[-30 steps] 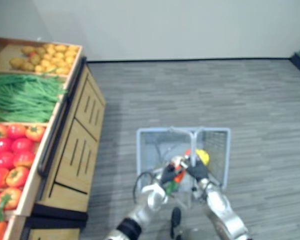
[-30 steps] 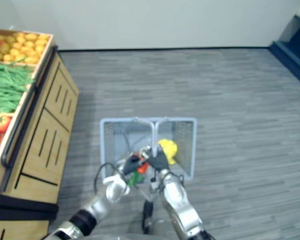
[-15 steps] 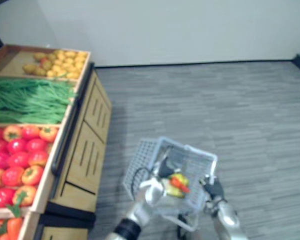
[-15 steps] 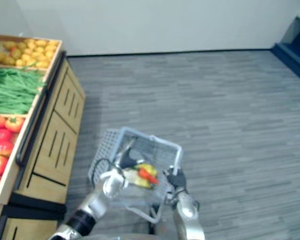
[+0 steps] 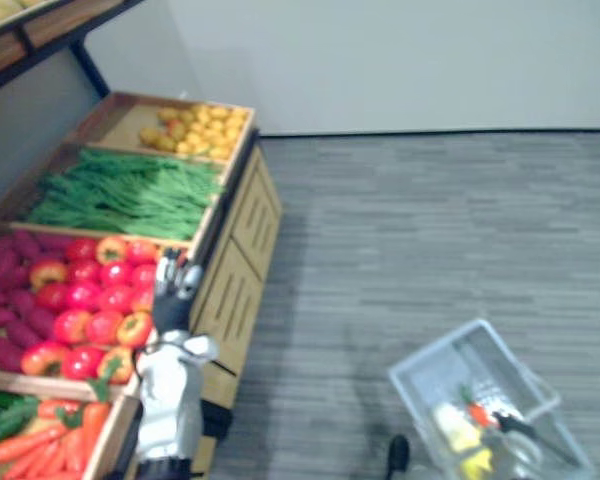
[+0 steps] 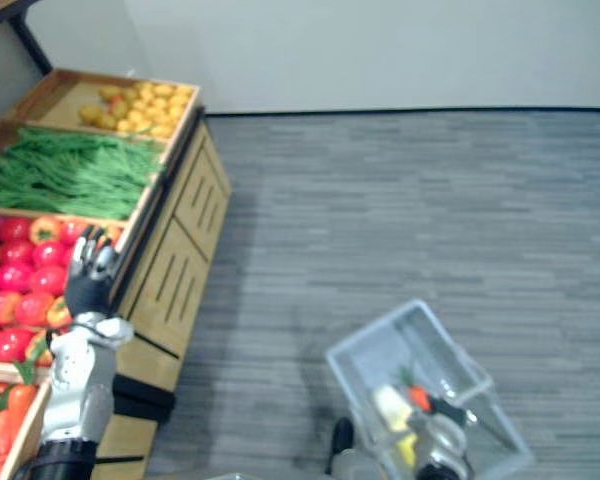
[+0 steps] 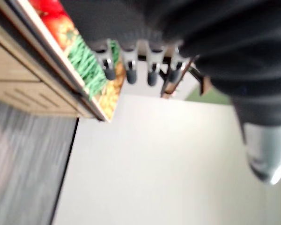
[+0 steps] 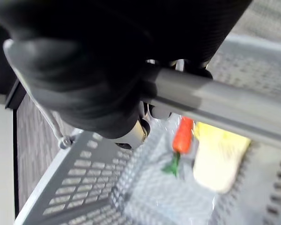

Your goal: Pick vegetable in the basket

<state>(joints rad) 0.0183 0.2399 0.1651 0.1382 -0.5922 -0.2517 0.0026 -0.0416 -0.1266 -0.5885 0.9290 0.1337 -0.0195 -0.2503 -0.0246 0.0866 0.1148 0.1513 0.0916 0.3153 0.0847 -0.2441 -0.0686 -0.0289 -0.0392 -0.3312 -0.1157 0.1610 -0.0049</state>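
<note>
My L hand (image 5: 170,292) stands upright at lower left of the head views, fingers (image 7: 127,70) straight and a bit spread: open, nothing in it. It's above the front edge of the wooden produce stand (image 5: 235,280), over the bin of red and orange tomatoes (image 5: 75,300). Up-frame from that bin are green beans (image 5: 120,192), then small yellow potatoes (image 5: 198,125) at the far end. Carrots (image 5: 40,445) lie in the bin at the bottom left corner, w/ some dark green veg (image 5: 5,420) just beside them.

My R hand (image 8: 84,79) is at lower right, fingers curled tight round the basket handle (image 8: 215,101) — the grey bar runs right through the grip. The basket (image 6: 372,328), grey mesh, is held tilted over the grey striped floor (image 5: 430,220), well apart from the stand. Inside it: a carrot (image 8: 182,135) w/ green top, just beside a pale yellow veg (image 8: 220,161) — can't tell what the yellow one is.
</note>
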